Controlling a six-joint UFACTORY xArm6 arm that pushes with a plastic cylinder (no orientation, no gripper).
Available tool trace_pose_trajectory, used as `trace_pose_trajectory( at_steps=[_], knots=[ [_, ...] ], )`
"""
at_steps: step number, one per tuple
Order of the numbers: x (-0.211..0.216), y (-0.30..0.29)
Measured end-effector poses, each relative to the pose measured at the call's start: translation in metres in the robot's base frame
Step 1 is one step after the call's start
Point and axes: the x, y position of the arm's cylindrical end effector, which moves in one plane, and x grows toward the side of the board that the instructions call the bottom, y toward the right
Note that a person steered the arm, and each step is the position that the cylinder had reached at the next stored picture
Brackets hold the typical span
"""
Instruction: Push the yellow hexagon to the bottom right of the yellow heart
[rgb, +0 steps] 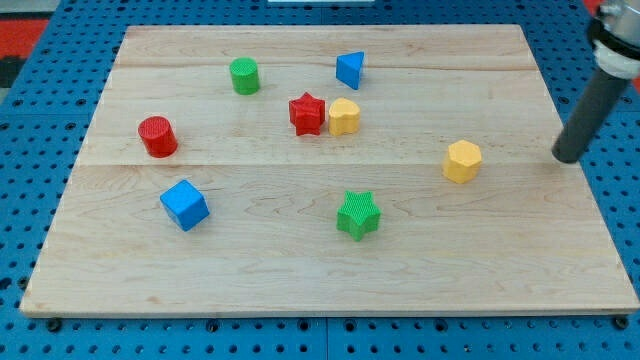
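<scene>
Yellow hexagon (462, 161) sits right of centre on the table (300, 285), already lower-right of the yellow heart (344, 117) but well apart; closing that gap is what's left. No claw here, just a rod holding nothing; the tip (567, 155) is right of the hexagon, not touching. Red star (307, 114) touches the heart's left. Green star (358, 215) lies below; path between looks clear.

my pale wooden board (300, 270) carries a green cylinder (244, 76), blue triangle (350, 70), red star (307, 114), yellow heart (344, 117), red cylinder (157, 137), yellow hexagon (462, 162), blue cube (184, 205) and green star (358, 215).
</scene>
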Motion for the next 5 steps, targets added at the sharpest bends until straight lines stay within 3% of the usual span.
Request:
trace_pose_trajectory(
  at_steps=[1, 2, 3, 4, 5],
  knots=[
    [0.017, -0.101],
    [-0.009, -0.163],
    [-0.026, -0.157],
    [-0.012, -0.073],
    [-0.032, -0.027]
  ],
)
